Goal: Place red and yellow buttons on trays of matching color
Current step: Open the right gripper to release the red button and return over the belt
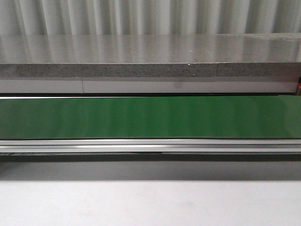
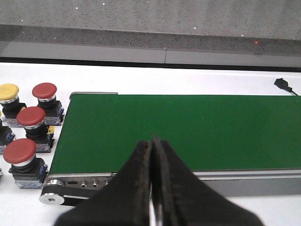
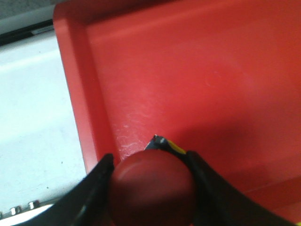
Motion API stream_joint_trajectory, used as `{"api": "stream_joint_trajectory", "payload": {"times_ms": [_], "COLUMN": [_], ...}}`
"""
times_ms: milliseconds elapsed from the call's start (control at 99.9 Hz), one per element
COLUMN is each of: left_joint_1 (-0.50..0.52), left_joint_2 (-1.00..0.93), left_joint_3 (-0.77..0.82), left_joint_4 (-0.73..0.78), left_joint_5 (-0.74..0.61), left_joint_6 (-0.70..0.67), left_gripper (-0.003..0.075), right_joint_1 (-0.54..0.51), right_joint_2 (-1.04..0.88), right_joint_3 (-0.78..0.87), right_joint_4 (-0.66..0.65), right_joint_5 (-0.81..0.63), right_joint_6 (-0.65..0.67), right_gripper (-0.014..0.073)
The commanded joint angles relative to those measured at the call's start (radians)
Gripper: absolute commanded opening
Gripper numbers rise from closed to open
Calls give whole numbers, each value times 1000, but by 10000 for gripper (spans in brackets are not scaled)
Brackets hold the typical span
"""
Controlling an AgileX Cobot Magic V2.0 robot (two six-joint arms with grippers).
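A green belt (image 1: 150, 117) runs straight across the front view, edged by a silver rail (image 1: 150, 146) on the near side, with a white table (image 1: 150, 202) in front of it. Behind the belt stands a grey speckled counter (image 1: 150, 56), and behind that a wall of pale vertical slats (image 1: 150, 16). No writing or label can be read anywhere. In the left wrist view, off the belt's end, buttons stand on the white table: one yellow button (image 2: 9, 92) and three red buttons (image 2: 44, 90) (image 2: 30, 116) (image 2: 19, 150), with more cut off at the left edge, all upright on dark bases. The left gripper (image 2: 153, 150) hangs over the belt's near edge with its fingers pressed together, holding nothing. A small black part (image 2: 283, 85) lies on the table beyond the belt's far side. In the right wrist view, the right gripper (image 3: 151, 181) pinches a red button (image 3: 151, 188) by its cap over a red tray (image 3: 188, 84), near the tray's corner and close to the belt.
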Motion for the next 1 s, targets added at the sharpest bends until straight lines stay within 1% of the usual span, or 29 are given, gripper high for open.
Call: {"api": "stream_joint_trajectory", "payload": {"times_ms": [0, 200, 270, 340, 460, 530, 630, 801, 991], "left_joint_1": [-8, -8, -8, -8, -8, -8, -8, -8, -8], "left_joint_2": [6, 6, 6, 6, 6, 6, 6, 6, 6], "left_joint_3": [-28, -28, -28, -28, -28, -28, -28, -28, -28], "left_joint_4": [-2, -2, -2, -2, -2, -2, -2, -2, -2], "left_joint_5": [-78, -78, -78, -78, -78, -78, -78, -78, -78], "left_joint_6": [1, 1, 1, 1, 1, 1, 1, 1, 1], "left_gripper": [-20, -20, -20, -20, -20, -20, -20, -20, -20], "right_joint_1": [-7, -7, -7, -7, -7, -7, -7, 0, 53], "right_joint_2": [-9, 55, 70, 76, 72, 64, 44, -45, -187], "right_joint_3": [-33, -33, -33, -33, -33, -33, -33, -33, -30], "right_joint_4": [15, 15, 15, 15, 15, 15, 15, 18, 18], "right_joint_5": [-81, -105, -105, -105, -116, -125, -120, -96, -48], "right_joint_6": [-1, -1, -1, -1, -1, -1, -1, -1, -3], "right_gripper": [204, 209, 244, 338, 577, 667, 647, 647, 647]}}
